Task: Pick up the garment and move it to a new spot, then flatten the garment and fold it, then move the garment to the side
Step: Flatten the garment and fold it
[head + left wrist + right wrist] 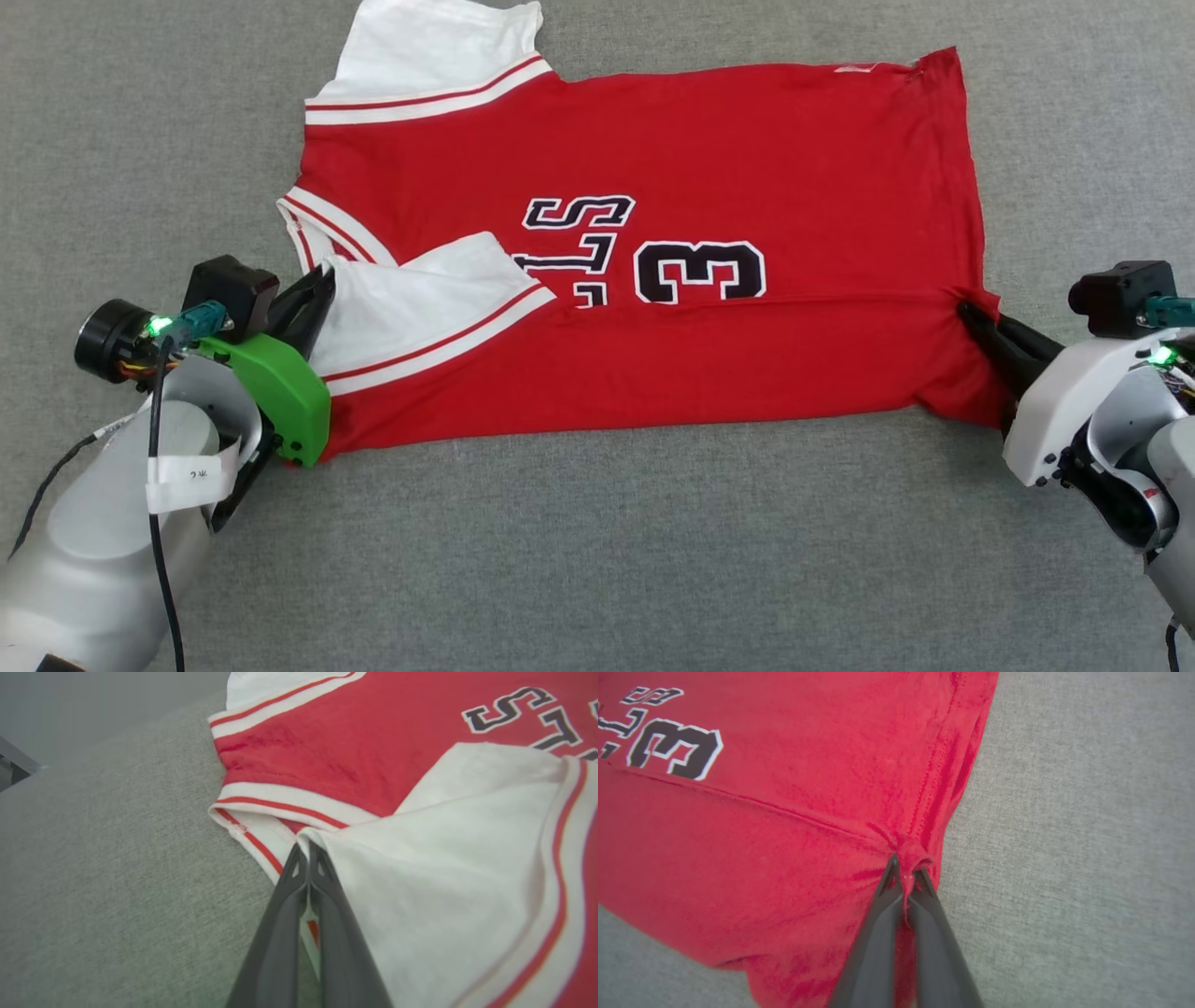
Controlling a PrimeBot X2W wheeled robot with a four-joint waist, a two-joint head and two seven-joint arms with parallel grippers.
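Observation:
The garment (672, 168), a red jersey shirt with white sleeves and black lettering, lies spread on the grey surface with its near long edge folded up over the body. My left gripper (325, 273) is shut on the white sleeve cloth at the garment's collar end; in the left wrist view the garment (467, 868) is pinched between that gripper's (307, 848) tips. My right gripper (966, 311) is shut on a bunched bit of the red hem, and in the right wrist view its (905, 863) fingers clamp the garment (784, 812).
Grey fabric-covered surface (597, 560) extends all around the garment, with open room in front and on both sides. A pale edge of the surface and a darker background show at the upper left of the left wrist view (28, 765).

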